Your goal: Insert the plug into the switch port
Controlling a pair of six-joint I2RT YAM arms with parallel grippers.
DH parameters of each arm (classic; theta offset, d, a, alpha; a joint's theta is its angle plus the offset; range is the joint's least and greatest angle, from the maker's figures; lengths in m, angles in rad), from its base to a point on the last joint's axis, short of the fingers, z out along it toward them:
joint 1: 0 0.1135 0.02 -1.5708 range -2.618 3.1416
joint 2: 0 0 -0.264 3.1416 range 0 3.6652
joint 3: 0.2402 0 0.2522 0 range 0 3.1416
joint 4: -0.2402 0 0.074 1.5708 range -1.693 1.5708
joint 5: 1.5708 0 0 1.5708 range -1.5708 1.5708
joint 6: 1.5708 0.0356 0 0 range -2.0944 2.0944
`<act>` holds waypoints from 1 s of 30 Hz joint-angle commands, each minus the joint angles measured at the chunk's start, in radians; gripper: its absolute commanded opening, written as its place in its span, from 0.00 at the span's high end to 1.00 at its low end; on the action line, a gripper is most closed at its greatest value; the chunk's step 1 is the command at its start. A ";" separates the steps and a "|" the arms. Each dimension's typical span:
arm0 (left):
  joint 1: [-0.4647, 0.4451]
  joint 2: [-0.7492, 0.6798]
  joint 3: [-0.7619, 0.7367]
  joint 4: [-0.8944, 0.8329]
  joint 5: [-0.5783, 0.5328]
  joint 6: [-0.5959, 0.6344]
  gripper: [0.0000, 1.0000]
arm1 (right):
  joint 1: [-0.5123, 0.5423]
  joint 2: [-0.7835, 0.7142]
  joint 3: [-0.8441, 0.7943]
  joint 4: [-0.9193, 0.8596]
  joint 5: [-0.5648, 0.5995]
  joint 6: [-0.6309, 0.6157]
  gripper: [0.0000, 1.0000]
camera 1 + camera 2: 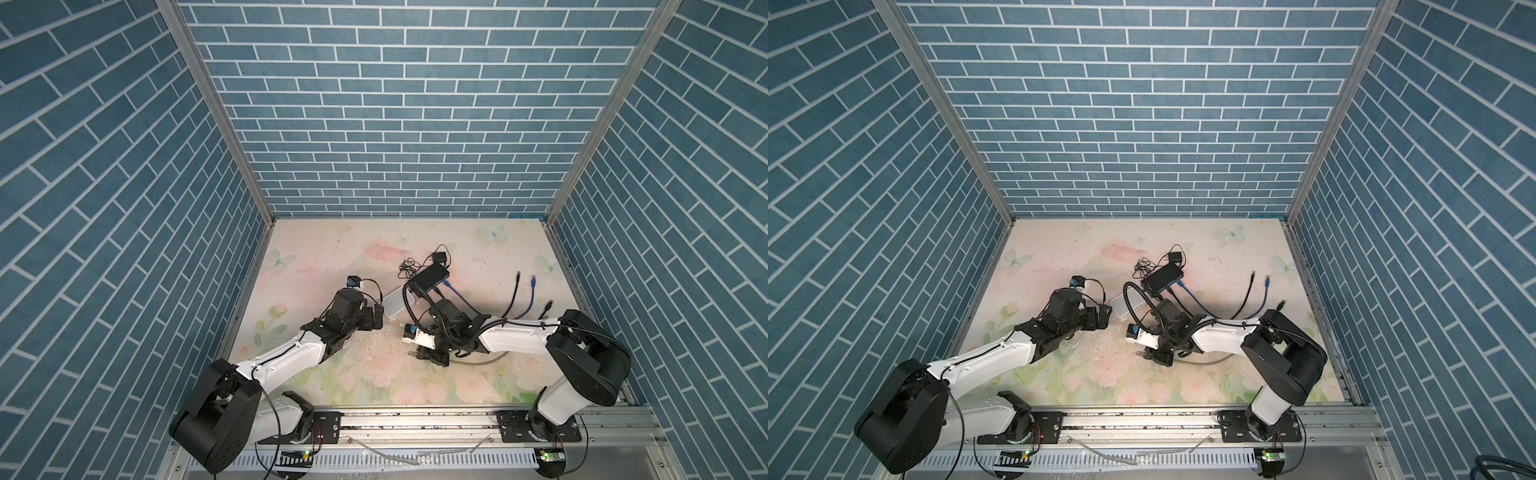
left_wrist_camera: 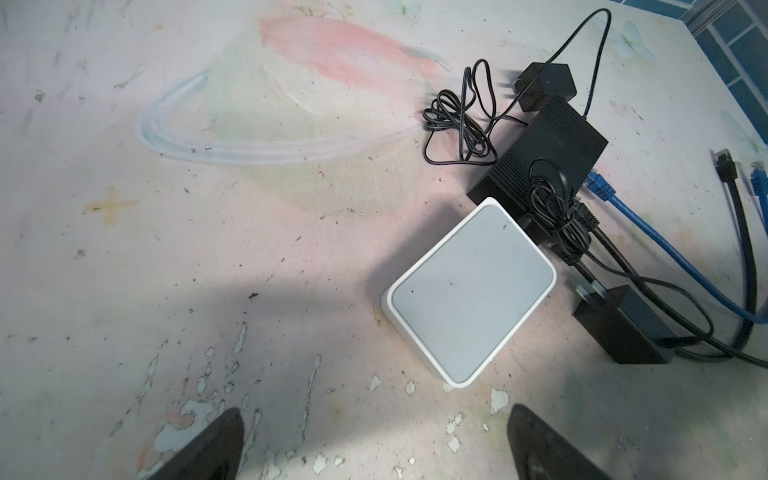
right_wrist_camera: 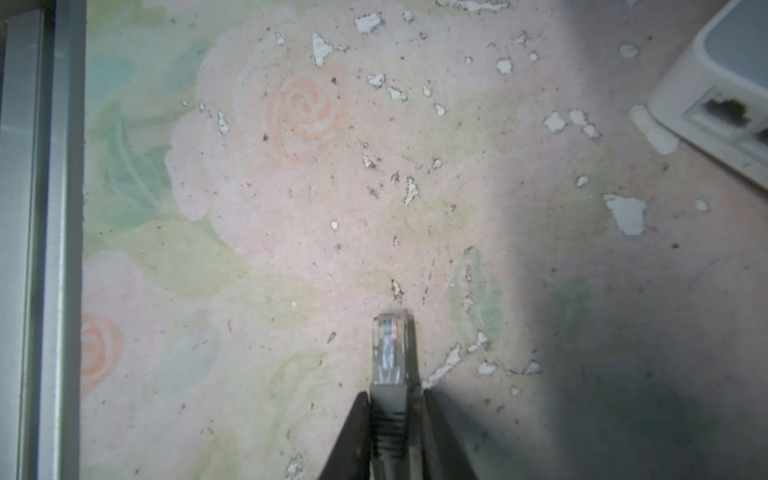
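Swinging the right claw (image 1: 422, 355) toward the white rounded plastic switch (image 1: 395, 305) comes next, I judge; a top view shows both mid-table on the floral table (image 1: 324, 249). Left wrist view: left claw (image 2: 376, 411) spread wide, empty, just short of the switch. Right wrist view: right claw clamped on the clear-tipped grey plug (image 3: 390, 349), well apart from the port (image 3: 725, 112); square it first.

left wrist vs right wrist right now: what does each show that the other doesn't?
Left wrist only: black box, blue cable at its side, a power adapter, white switch's top, left tool open above the table. Right wrist only: grey plug pinched in the right tool, the switch's empty port, a metal rail. Both: white switch, floral table.
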 commanded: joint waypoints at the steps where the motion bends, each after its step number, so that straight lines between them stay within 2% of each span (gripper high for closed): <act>1: 0.007 0.003 0.046 -0.075 -0.048 0.049 0.00 | 0.024 0.033 0.005 -0.110 0.076 -0.072 0.79; 8: 0.006 0.032 0.092 -0.136 -0.051 0.092 0.00 | 0.053 0.053 0.045 -0.168 0.128 -0.091 0.83; 16: 0.009 0.048 0.104 -0.137 -0.045 0.108 0.00 | 0.072 0.051 0.062 -0.180 0.174 -0.083 0.99; 26: 0.009 0.048 0.143 -0.128 0.023 0.188 0.00 | 0.039 -0.024 0.054 -0.002 0.357 0.184 1.00; 30: 0.009 0.078 0.205 -0.189 0.038 0.245 0.00 | 0.002 -0.051 0.061 -0.005 0.346 0.265 1.00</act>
